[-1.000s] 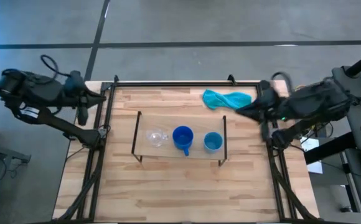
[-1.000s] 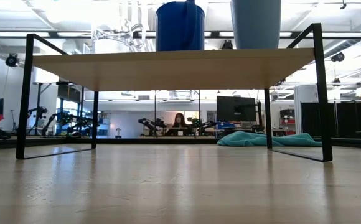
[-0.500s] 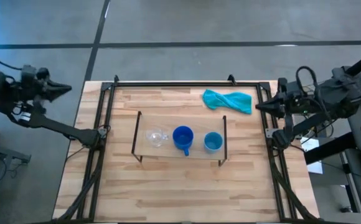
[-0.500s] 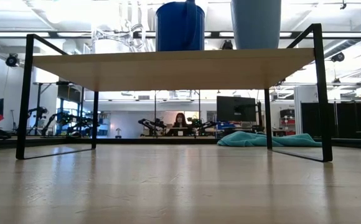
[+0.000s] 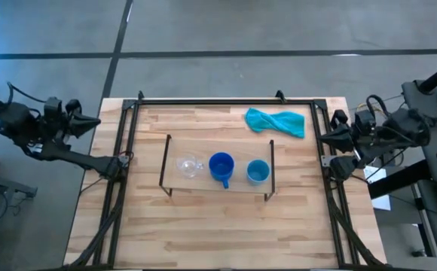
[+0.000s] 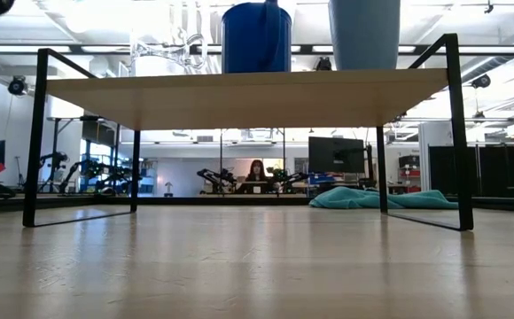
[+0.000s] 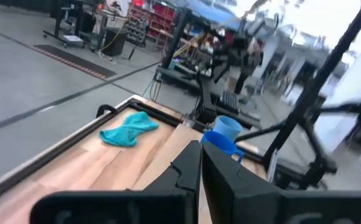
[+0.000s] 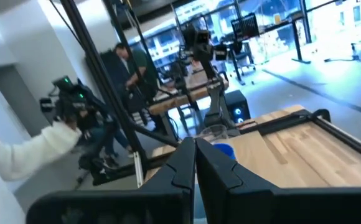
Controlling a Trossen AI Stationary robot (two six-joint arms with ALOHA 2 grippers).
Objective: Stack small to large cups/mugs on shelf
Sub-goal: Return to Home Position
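Note:
The light-wood shelf (image 5: 218, 183) stands mid-table on thin black wire legs. On its board stand, from left to right, the clear glass mug (image 5: 189, 165), the dark blue handled mug (image 5: 221, 166) and the light blue handleless cup (image 5: 258, 172). The low view shows them rising above the shelf (image 6: 239, 93) board: the glass mug (image 6: 164, 55), the dark blue mug (image 6: 257, 37) and the light blue cup (image 6: 363, 34). My left gripper (image 5: 96, 122) is shut and empty just outside the table's left edge. My right gripper (image 5: 322, 136) is shut and empty at the table's right edge.
A teal cloth (image 5: 276, 120) lies at the table's far right. A large black metal frame (image 5: 135, 102) runs around the table's edges. Bare wood shows in front of the shelf. People show in the room beyond the table (image 8: 131, 68).
Both arms have drawn back outward. My left gripper has gone from the frame's left post to beyond the table's left edge. My right gripper has gone from beside the teal cloth to the right edge. The cups and the shelf have stayed in place.

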